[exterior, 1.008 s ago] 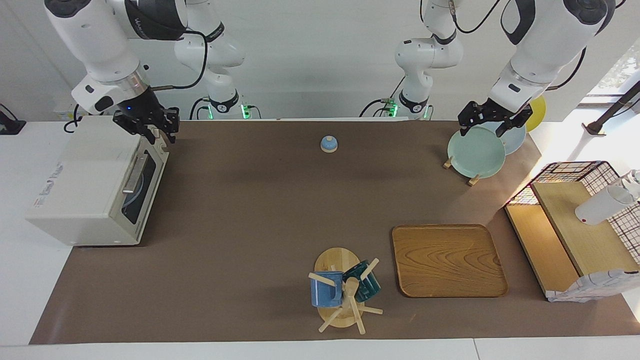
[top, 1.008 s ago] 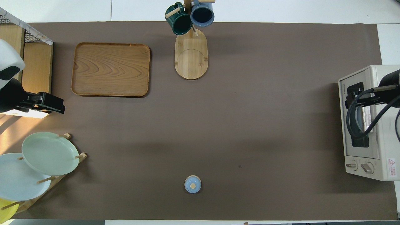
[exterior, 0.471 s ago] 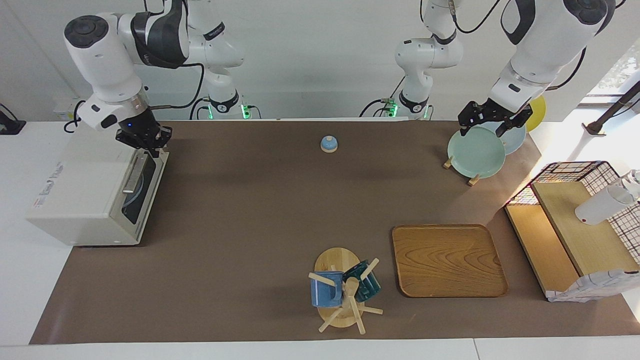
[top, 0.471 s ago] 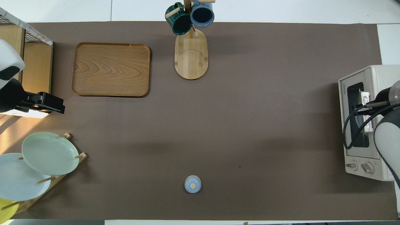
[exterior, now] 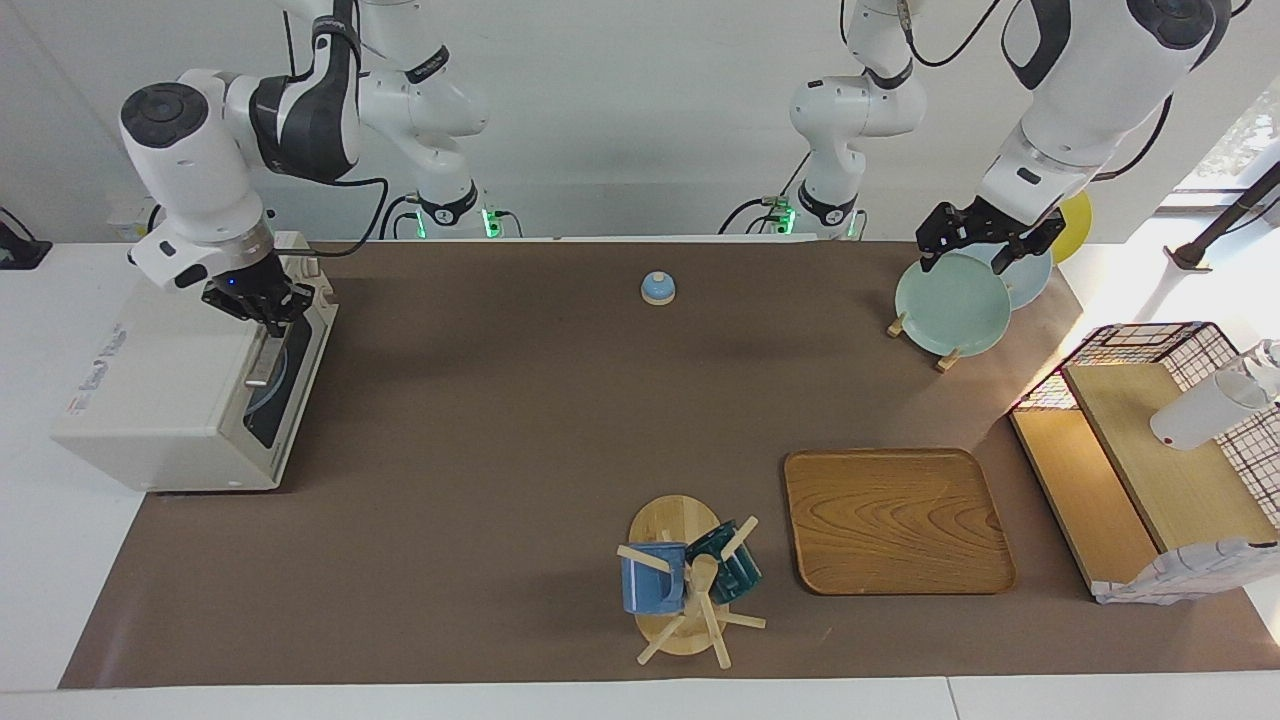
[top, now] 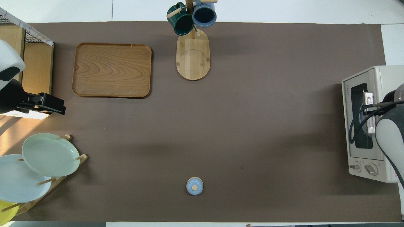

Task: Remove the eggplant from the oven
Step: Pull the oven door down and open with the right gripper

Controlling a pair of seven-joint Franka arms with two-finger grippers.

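The eggplant cannot be made out in either view; only a pale blue round shape is glimpsed through the dark glass of the oven (exterior: 170, 390) door, which is shut. In the overhead view the right gripper is largely hidden by its own arm and cable, and the oven is cut off at the picture's edge. The state of the right gripper's fingers cannot be told.

A brown mat (exterior: 500, 450) is spread over a white table (exterior: 60, 590), with a pale wall seen above the arms' bases. A wooden tray (exterior: 897, 520), a mug stand (exterior: 680, 580) with a blue mug (exterior: 650, 578) and a green mug (exterior: 730, 565), a small blue bell (exterior: 657, 287) and a wire-sided wooden shelf (exterior: 1150, 460) are set on it. A rack of plates (exterior: 952, 302) stands at the left arm's end.

The right gripper (exterior: 262, 312) is pointed down at the top front edge of the oven, right at the upper end of the metal bar handle (exterior: 264, 355); whether the handle is touched cannot be told. The arm is bent sharply at the elbow above the oven.

The left gripper (exterior: 985, 245) is held beside the plate rack, its fingers spread apart with nothing between them, the green plate's rim well off to the side of the fingertips. That arm waits.
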